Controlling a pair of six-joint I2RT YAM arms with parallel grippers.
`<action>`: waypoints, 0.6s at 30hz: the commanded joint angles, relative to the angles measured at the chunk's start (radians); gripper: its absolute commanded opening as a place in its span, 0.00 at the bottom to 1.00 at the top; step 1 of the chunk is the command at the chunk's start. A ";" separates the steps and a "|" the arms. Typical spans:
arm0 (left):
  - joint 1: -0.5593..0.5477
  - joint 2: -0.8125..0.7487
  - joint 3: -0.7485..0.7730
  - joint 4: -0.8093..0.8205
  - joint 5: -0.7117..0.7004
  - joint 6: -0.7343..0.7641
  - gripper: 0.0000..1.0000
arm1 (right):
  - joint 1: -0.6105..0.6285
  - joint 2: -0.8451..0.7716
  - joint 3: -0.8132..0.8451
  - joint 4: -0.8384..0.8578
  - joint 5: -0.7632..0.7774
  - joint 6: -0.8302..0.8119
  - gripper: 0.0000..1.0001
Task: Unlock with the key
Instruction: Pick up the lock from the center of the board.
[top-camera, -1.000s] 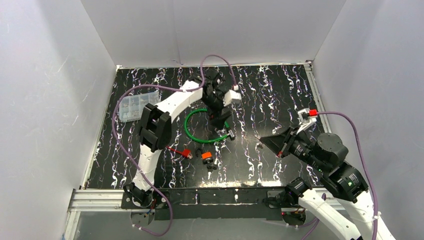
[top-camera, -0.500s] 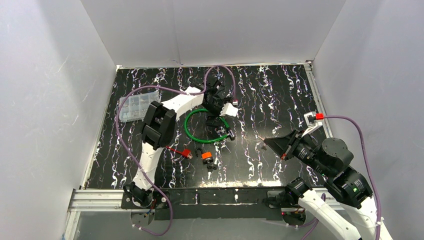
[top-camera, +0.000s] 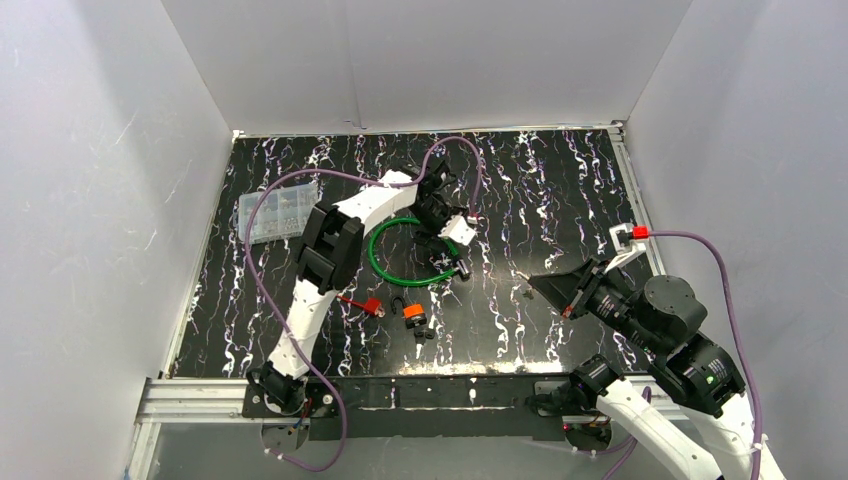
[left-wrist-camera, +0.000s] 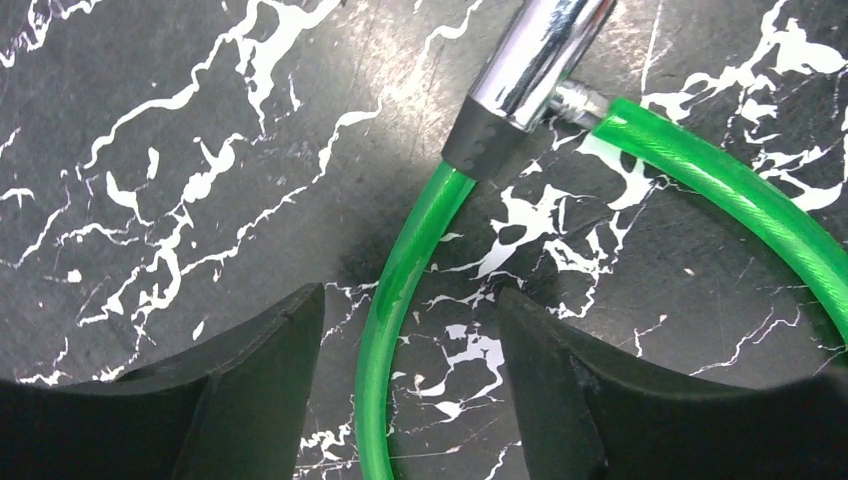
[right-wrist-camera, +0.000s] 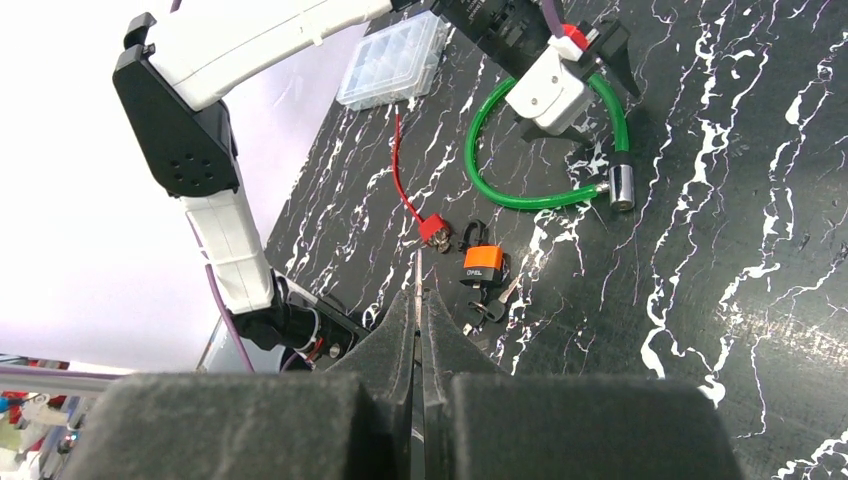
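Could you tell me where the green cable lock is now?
In the top view the green cable lock lies mid-table, just beyond the orange padlock, with the left pincer straddling its cable.

Green cable lock (left-wrist-camera: 398, 290), looped flat

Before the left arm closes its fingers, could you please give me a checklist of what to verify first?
1. Left gripper astride the green plastic-coated cable: ok, one finger on each side, neither touching.
2. Chrome lock barrel clear of the fingers: ok, it lies ahead of them.
3. Right gripper shut on the thin metal blade, seemingly the key: ok.
4. Barrel's keyhole facing the right gripper: cannot tell.
5. Orange padlock apart from the cable: ok.
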 joint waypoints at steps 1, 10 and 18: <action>-0.022 0.051 0.022 -0.153 -0.051 0.108 0.62 | -0.005 0.004 0.038 0.015 0.020 0.016 0.01; -0.041 0.100 0.135 -0.280 -0.118 0.150 0.00 | -0.004 0.018 0.060 0.004 0.013 0.035 0.01; 0.012 -0.120 0.118 -0.120 -0.052 0.065 0.00 | -0.004 0.054 0.063 -0.015 0.028 0.035 0.01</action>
